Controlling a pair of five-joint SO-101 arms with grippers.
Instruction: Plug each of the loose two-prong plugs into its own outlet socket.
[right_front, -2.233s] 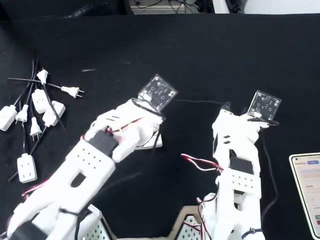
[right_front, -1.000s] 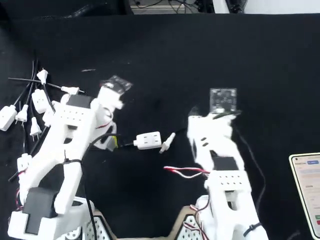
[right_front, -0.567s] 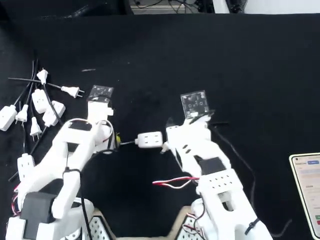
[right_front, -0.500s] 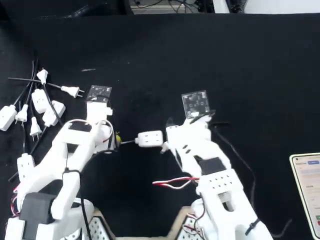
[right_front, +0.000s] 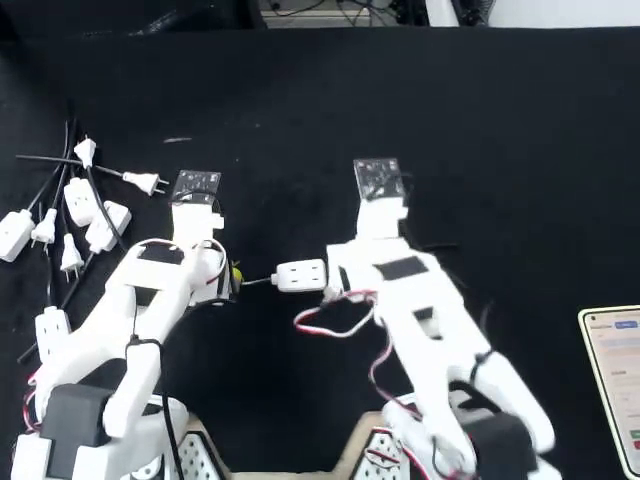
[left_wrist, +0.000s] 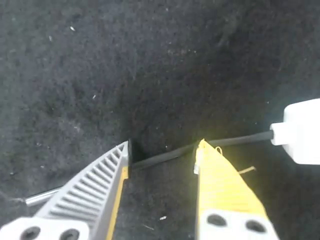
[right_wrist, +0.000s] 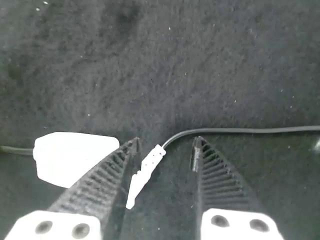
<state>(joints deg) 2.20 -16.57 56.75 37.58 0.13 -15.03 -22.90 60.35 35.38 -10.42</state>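
Observation:
A white outlet socket (right_front: 300, 275) lies on the black cloth between the two arms, its black cord (left_wrist: 165, 156) running off toward the left arm. My left gripper (left_wrist: 164, 147) is open low over the cloth, and the cord passes between its fingertips. The socket (left_wrist: 302, 132) sits just beyond the yellow finger (left_wrist: 220, 185). My right gripper (right_wrist: 166, 142) is open on the socket's other side. A small white two-prong plug (right_wrist: 145, 172) lies between its fingers, close to one of them. The plug's black cord (right_wrist: 240, 131) trails away, and the socket (right_wrist: 75, 157) lies right beside.
A tangle of more white plugs, sockets and black cords (right_front: 70, 220) lies at the table's left edge. A phone (right_front: 615, 380) rests at the right edge. Bare black cloth stretches across the far half of the table.
Over two seconds both arms swung left and came down, the right one toward the socket. In the last half second the right arm stretched forward and its wrist turned; the left arm and the socket stayed put.

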